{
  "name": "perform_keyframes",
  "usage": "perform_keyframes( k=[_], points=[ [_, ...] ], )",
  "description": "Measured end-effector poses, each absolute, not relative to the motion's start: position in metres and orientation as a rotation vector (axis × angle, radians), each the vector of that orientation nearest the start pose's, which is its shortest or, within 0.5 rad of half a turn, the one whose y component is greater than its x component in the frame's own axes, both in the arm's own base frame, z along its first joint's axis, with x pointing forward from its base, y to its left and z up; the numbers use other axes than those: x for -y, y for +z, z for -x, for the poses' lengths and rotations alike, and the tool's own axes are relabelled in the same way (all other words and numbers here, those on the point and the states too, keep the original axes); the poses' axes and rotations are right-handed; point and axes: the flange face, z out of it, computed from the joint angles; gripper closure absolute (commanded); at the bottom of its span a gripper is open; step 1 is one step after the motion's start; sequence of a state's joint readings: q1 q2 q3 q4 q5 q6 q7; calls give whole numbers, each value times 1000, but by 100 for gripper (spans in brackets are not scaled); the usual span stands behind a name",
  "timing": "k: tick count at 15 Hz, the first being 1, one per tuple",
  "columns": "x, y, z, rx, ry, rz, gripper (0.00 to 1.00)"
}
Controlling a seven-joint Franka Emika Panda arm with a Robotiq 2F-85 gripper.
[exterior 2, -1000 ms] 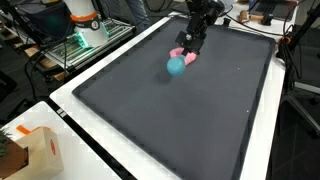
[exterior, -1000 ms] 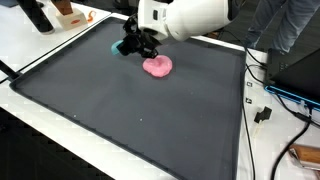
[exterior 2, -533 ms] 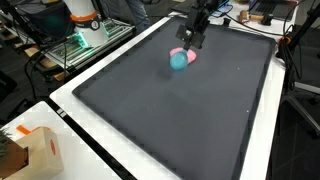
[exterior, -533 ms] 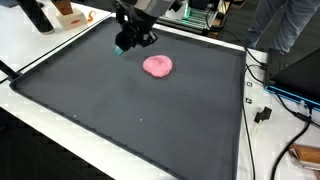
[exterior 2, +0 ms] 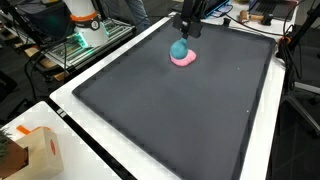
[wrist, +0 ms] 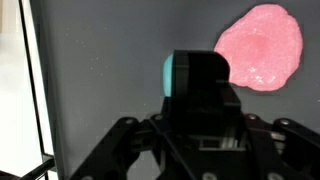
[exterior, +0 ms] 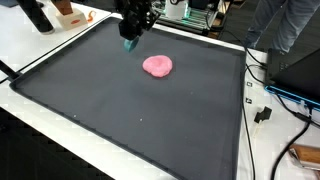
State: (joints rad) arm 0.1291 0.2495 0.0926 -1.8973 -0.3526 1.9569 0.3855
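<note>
Lifted toward the top edge of the frame since the earlier pictures: gripper, jaws closed on the teal ball, which hangs above the dark mat. Pink lump lies flat on the mat, upper centre, right of the ball and apart from it.

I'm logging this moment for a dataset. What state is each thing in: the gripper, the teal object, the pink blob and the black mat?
gripper: shut on the teal object, raised over the far part of the mat.
teal object: held in the gripper, seemingly clear of the mat.
pink blob: lying flat on the mat, apart from the gripper.
black mat: spread flat.
</note>
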Motion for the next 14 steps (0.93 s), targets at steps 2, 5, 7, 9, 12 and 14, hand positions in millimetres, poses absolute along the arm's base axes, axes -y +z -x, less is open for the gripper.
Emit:
perform_keyframes(
  k=[2,5,7,9,12,14],
  points=[
    [-103,372,-579,38,139,3420,75],
    [-101,389,-571,94,105,3354,75],
    [-101,399,-565,128,80,3316,75],
    [-101,410,-559,162,65,3278,75],
    [-102,423,-549,188,50,3225,75],
    [-102,431,-544,192,40,3196,75]
  ],
)
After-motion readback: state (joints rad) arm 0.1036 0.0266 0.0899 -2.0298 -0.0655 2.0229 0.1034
